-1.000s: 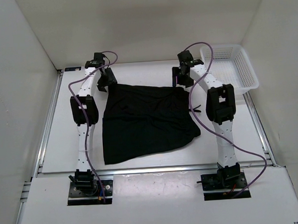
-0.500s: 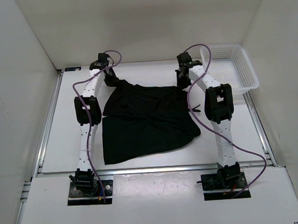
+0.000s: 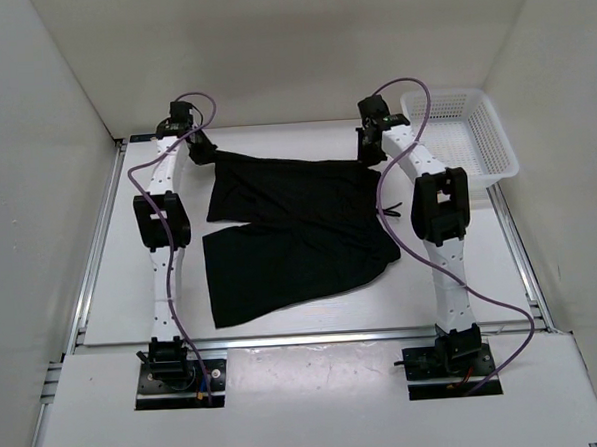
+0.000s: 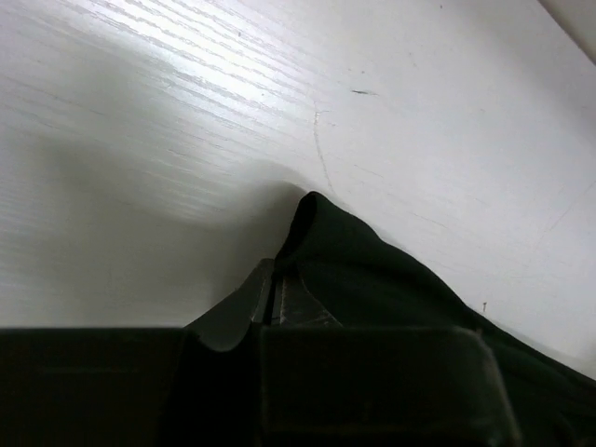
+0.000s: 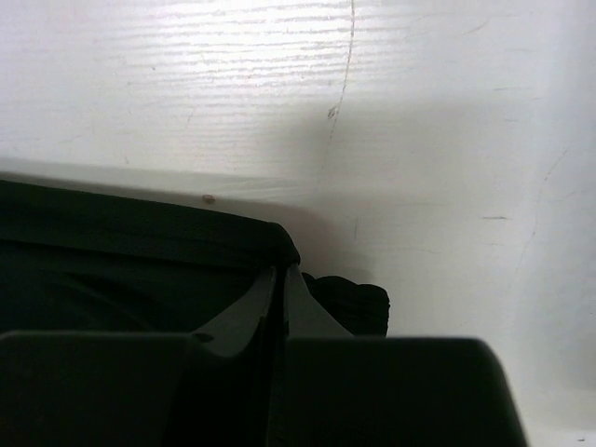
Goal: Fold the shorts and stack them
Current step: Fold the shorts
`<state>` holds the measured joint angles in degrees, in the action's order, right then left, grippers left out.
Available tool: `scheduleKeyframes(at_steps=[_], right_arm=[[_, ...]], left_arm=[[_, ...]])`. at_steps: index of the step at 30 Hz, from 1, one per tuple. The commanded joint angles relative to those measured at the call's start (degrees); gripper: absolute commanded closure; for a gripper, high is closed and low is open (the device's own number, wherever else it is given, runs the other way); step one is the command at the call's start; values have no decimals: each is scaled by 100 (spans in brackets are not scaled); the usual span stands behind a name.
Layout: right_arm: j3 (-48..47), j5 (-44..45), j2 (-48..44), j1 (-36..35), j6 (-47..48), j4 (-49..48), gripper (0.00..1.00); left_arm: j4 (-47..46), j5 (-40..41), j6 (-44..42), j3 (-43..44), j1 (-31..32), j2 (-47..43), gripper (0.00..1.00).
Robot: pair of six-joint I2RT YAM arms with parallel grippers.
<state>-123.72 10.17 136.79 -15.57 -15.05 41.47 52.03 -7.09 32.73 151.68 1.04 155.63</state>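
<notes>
This is a robotics lab cell. A white table (image 3: 112,293) stands boxed in by plain white panels (image 3: 37,197). Aluminium rails (image 3: 95,244) run along its side edges. A left arm (image 3: 160,226) and a right arm (image 3: 440,216), trailing purple cables (image 3: 403,80), are bolted at its near edge.

From my station I see a white table (image 3: 112,293) boxed in by plain white walls: a back wall (image 3: 289,44), a left wall (image 3: 27,198) and a right wall (image 3: 574,219). Metal rails (image 3: 94,252) run along the table's sides, and a white ledge (image 3: 317,393) spans the near edge. The light is bright and even, probably from overhead. Up close, the tabletop shows faint grain and a thin scratch (image 4: 319,149).
</notes>
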Motion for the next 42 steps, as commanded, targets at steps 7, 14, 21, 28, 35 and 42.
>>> scheduleKeyframes(at_steps=[7, 14, 21, 28, 35, 42], right_arm=[[-793, 187, 383, 169, -16, -52, 93], [-663, -297, -11, 169, -16, -113, 30], [-48, -577, -1057, -85, -173, -350, 28], [2208, -648, -3121, -534, -560, -1026, 33], [5223, -745, -5266, -640, -1350, -1229, 88], [7615, -1508, -7497, -325, -2072, -1001, 71]], left_arm=[[-299, -292, 40, 345, -25, -103, 90], [-299, -276, -83, 109, -25, -445, 39], [-299, 129, -197, -963, -305, -2077, 19], [298, 885, -197, -3418, -438, -4237, 25], [299, 719, 620, -7206, -149, -6647, 39], [702, 296, 1295, -9872, 563, -8460, 37]])
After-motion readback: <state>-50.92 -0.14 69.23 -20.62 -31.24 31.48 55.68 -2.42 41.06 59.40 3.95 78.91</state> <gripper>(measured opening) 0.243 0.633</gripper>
